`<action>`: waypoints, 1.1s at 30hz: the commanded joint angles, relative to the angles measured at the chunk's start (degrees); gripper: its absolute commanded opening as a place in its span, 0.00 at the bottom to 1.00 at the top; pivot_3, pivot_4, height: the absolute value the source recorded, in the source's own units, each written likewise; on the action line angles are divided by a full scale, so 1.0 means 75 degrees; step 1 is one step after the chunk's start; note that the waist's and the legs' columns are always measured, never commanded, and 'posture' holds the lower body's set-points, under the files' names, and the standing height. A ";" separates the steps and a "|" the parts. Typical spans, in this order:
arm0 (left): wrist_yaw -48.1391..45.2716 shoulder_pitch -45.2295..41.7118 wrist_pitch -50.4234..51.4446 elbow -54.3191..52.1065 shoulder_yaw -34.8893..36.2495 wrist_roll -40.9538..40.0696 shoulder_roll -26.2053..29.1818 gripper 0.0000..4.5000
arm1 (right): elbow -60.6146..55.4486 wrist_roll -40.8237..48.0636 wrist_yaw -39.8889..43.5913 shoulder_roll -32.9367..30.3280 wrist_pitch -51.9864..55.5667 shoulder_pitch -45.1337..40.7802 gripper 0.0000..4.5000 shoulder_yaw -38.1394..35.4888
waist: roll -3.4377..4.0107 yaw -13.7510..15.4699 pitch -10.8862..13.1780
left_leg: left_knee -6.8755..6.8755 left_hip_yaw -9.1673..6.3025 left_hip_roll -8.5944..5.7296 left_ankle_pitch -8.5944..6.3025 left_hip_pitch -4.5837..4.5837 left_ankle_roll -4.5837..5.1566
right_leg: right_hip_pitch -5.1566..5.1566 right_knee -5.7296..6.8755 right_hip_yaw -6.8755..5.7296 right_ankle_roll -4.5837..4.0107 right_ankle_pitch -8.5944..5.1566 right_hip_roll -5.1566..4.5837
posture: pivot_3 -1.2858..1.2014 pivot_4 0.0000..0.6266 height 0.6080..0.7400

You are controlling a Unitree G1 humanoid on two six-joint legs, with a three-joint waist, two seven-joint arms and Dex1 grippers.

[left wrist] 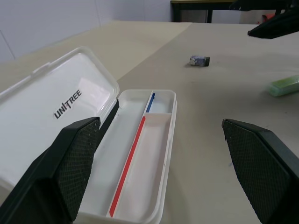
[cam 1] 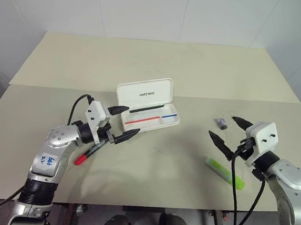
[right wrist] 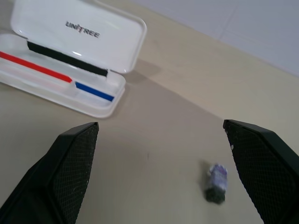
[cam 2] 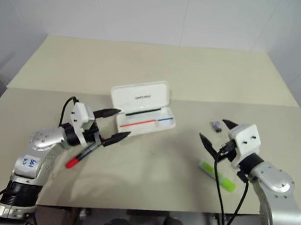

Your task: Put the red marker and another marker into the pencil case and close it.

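The white pencil case (cam 1: 153, 121) lies open in the middle of the table, its lettered lid (cam 1: 144, 93) standing up behind the tray with the red and blue stripe. The red marker (cam 1: 89, 152), black with a red cap, lies on the table below my left gripper (cam 1: 133, 121). That gripper is open and empty, pointing at the case's left end (left wrist: 140, 172). The lime-green marker (cam 1: 224, 172) lies at the right, just in front of my right gripper (cam 1: 221, 125), which hovers open and empty.
A small grey-purple block (cam 1: 222, 122) sits on the table by the right gripper's fingers, also seen as the block (right wrist: 216, 182) ahead of that gripper. The beige table (cam 1: 156, 165) ends at a white wall behind.
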 commanded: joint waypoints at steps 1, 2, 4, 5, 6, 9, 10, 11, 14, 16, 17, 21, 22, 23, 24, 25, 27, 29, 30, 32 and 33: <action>0.0105 -0.0204 -0.0263 0.0003 0.0128 0.0059 0.0016 0.99 | 0.0024 0.0071 0.0084 0.0049 -0.0244 -0.0427 1.00 0.0156 | -0.0002 -0.0001 0.0001 | 0.0002 0.0001 0.0000 0.0000 0.0001 0.0000 | 0.0001 0.0000 0.0000 0.0002 0.0001 0.0000 | 0.52 0.24 1.00; 0.0124 -0.0193 -0.0320 0.0041 0.0147 0.0077 0.0003 0.99 | 0.0100 0.0049 0.0081 0.0087 -0.0270 -0.0525 1.00 0.0240 | -0.0003 -0.0003 0.0002 | 0.0002 0.0001 0.0000 0.0000 0.0001 0.0000 | 0.0001 0.0000 0.0001 0.0003 0.0002 0.0000 | 0.52 0.24 1.00; 0.0198 -0.0160 -0.0374 0.0084 0.0161 0.0112 -0.0020 0.99 | 0.0199 0.0022 0.0101 0.0114 -0.0294 -0.0641 1.00 0.0364 | -0.0007 0.0007 0.0003 | 0.0002 0.0000 0.0002 0.0000 0.0000 0.0000 | 0.0000 0.0001 -0.0002 0.0004 0.0002 0.0001 | 0.52 0.24 1.00; 0.0249 -0.0135 -0.0348 0.0064 0.0161 0.0114 -0.0032 0.99 | 0.0208 0.0033 0.0143 0.0102 -0.0283 -0.0690 1.00 0.0426 | -0.0007 0.0009 0.0004 | 0.0002 -0.0002 0.0002 0.0000 0.0000 0.0000 | -0.0003 0.0004 -0.0002 0.0004 0.0002 0.0001 | 0.52 0.24 1.00; 0.0284 -0.0125 -0.0334 0.0043 0.0140 0.0126 -0.0044 0.99 | 0.0189 0.0069 0.0205 0.0075 -0.0252 -0.0755 1.00 0.0497 | -0.0007 0.0009 0.0004 | 0.0001 -0.0003 0.0001 0.0000 -0.0001 0.0000 | -0.0005 0.0006 -0.0002 0.0004 0.0002 0.0000 | 0.52 0.24 1.00; 0.0156 -0.0137 -0.0341 0.0128 0.0065 0.0144 0.0043 0.99 | 0.0134 0.0094 0.0247 0.0053 -0.0144 -0.0877 1.00 0.0661 | -0.0008 -0.0002 0.0004 | 0.0000 -0.0002 -0.0006 0.0001 -0.0009 0.0004 | -0.0024 0.0012 -0.0002 0.0004 0.0003 -0.0003 | 0.52 0.24 1.00; 0.0170 -0.0146 -0.0356 0.0172 0.0025 0.0200 0.0043 0.99 | 0.0068 0.0113 0.0248 0.0055 -0.0073 -0.0866 1.00 0.0698 | -0.0008 -0.0001 0.0003 | 0.0000 -0.0001 -0.0007 0.0001 -0.0011 0.0004 | -0.0031 0.0016 -0.0002 0.0004 0.0003 -0.0004 | 0.52 0.24 1.00; 0.0176 -0.0152 -0.0357 0.0172 0.0001 0.0238 0.0052 0.99 | -0.0026 0.0147 0.0250 0.0054 0.0006 -0.0848 1.00 0.0733 | -0.0008 0.0000 0.0003 | -0.0001 -0.0001 -0.0007 0.0001 -0.0011 0.0004 | -0.0034 0.0018 -0.0004 0.0004 0.0003 -0.0004 | 0.52 0.24 1.00; 0.0057 -0.0190 -0.0265 0.0095 0.0039 0.0092 0.0072 0.99 | -0.0316 0.0215 0.0174 0.0078 0.0256 -0.0845 1.00 0.0832 | -0.0010 0.0000 0.0004 | -0.0003 -0.0001 -0.0006 0.0001 -0.0013 0.0004 | -0.0039 0.0018 -0.0007 0.0004 0.0003 -0.0004 | 0.52 0.24 1.00; -0.0066 -0.0219 -0.0369 0.0083 0.0104 0.0021 0.0100 0.95 | -0.0398 0.0212 0.0128 0.0117 0.0376 -0.0900 1.00 0.0907 | -0.0010 0.0000 0.0004 | -0.0003 0.0000 -0.0006 0.0001 -0.0014 0.0004 | -0.0041 0.0018 -0.0006 0.0005 0.0003 -0.0004 | 0.52 0.24 1.00; -0.0094 -0.0256 -0.0362 0.0115 0.0053 0.0078 0.0110 0.90 | -0.0254 0.0193 0.0175 0.0157 0.0304 -0.0994 1.00 0.0961 | -0.0014 -0.0003 0.0003 | -0.0002 0.0000 -0.0005 0.0001 -0.0014 0.0004 | -0.0041 0.0017 -0.0006 0.0005 0.0003 -0.0004 | 0.52 0.24 1.00; -0.0148 -0.0173 -0.0027 -0.0037 -0.0097 0.0135 0.0193 0.64 | 0.0055 0.0085 0.0163 0.0401 0.0076 -0.1287 1.00 0.1190 | -0.0025 -0.0005 0.0006 | 0.0001 0.0007 -0.0005 0.0001 -0.0010 0.0003 | -0.0038 0.0015 -0.0002 0.0008 0.0005 -0.0004 | 0.52 0.24 1.00; -0.0192 -0.0104 0.0050 -0.0115 -0.0145 0.0156 0.0268 0.56 | 0.0013 0.0066 0.0099 0.0494 0.0082 -0.1338 1.00 0.1261 | -0.0026 -0.0005 0.0007 | 0.0002 0.0007 -0.0005 0.0001 -0.0010 0.0003 | -0.0038 0.0016 -0.0002 0.0008 0.0005 -0.0003 | 0.52 0.24 1.00; -0.0191 -0.0103 0.0194 -0.0167 -0.0276 0.0224 0.0300 0.49 | 0.0050 0.0068 0.0094 0.0558 0.0053 -0.1429 1.00 0.1291 | -0.0027 -0.0006 0.0007 | 0.0002 0.0007 -0.0005 0.0001 -0.0011 0.0003 | -0.0039 0.0017 -0.0001 0.0008 0.0005 -0.0003 | 0.52 0.24 1.00; -0.0138 -0.0123 0.0285 -0.0169 -0.0435 0.0415 0.0353 0.49 | 0.0078 0.0090 0.0103 0.0624 0.0032 -0.1519 1.00 0.1326 | -0.0026 -0.0007 0.0007 | 0.0003 0.0007 -0.0004 0.0001 -0.0009 0.0003 | -0.0039 0.0020 -0.0001 0.0008 0.0005 -0.0003 | 0.52 0.24 1.00; -0.0083 -0.0168 0.0362 -0.0160 -0.0578 0.0578 0.0383 0.49 | 0.0130 0.0113 0.0145 0.0656 -0.0005 -0.1609 1.00 0.1349 | -0.0026 -0.0007 0.0007 | 0.0003 0.0008 -0.0005 0.0001 -0.0009 0.0003 | -0.0039 0.0021 -0.0001 0.0008 0.0005 -0.0003 | 0.52 0.24 1.00; -0.0046 -0.0218 0.0517 -0.0148 -0.0697 0.0733 0.0454 0.49 | 0.0142 0.0103 0.0176 0.0708 -0.0027 -0.1718 1.00 0.1434 | -0.0028 -0.0003 0.0008 | 0.0003 0.0007 -0.0009 0.0001 -0.0010 0.0003 | -0.0040 0.0022 -0.0001 0.0008 0.0005 -0.0003 | 0.52 0.24 1.00; -0.0050 -0.0281 0.0638 -0.0092 -0.0716 0.0800 0.0522 0.49 | 0.0119 0.0061 0.0166 0.0774 0.0003 -0.1842 1.00 0.1551 | -0.0030 -0.0011 0.0007 | 0.0003 0.0007 -0.0010 0.0001 -0.0011 0.0004 | -0.0045 0.0026 -0.0001 0.0008 0.0006 -0.0004 | 0.52 0.24 1.00; -0.0015 -0.0388 0.0755 -0.0010 -0.0770 0.0886 0.0539 0.49 | 0.0148 0.0057 0.0200 0.0794 -0.0007 -0.1954 1.00 0.1604 | -0.0031 -0.0023 0.0008 | 0.0002 0.0007 -0.0009 0.0001 -0.0011 0.0004 | -0.0049 0.0028 -0.0002 0.0008 0.0006 -0.0003 | 0.52 0.24 1.00; 0.0050 -0.0642 0.0945 0.0181 -0.0932 0.1117 0.0569 0.49 | 0.0203 0.0165 0.0275 0.0828 0.0008 -0.2173 1.00 0.1628 | -0.0031 -0.0013 0.0009 | -0.0003 0.0007 -0.0009 0.0001 -0.0012 0.0004 | -0.0055 0.0027 -0.0007 0.0008 0.0006 -0.0003 | 0.52 0.24 1.00; 0.0058 -0.0783 0.1018 0.0305 -0.1024 0.1248 0.0597 0.49 | 0.0200 0.0248 0.0320 0.0846 0.0047 -0.2273 1.00 0.1650 | -0.0031 -0.0011 0.0009 | -0.0002 0.0006 -0.0009 0.0001 -0.0012 0.0004 | -0.0056 0.0027 -0.0010 0.0008 0.0006 -0.0003 | 0.52 0.24 1.00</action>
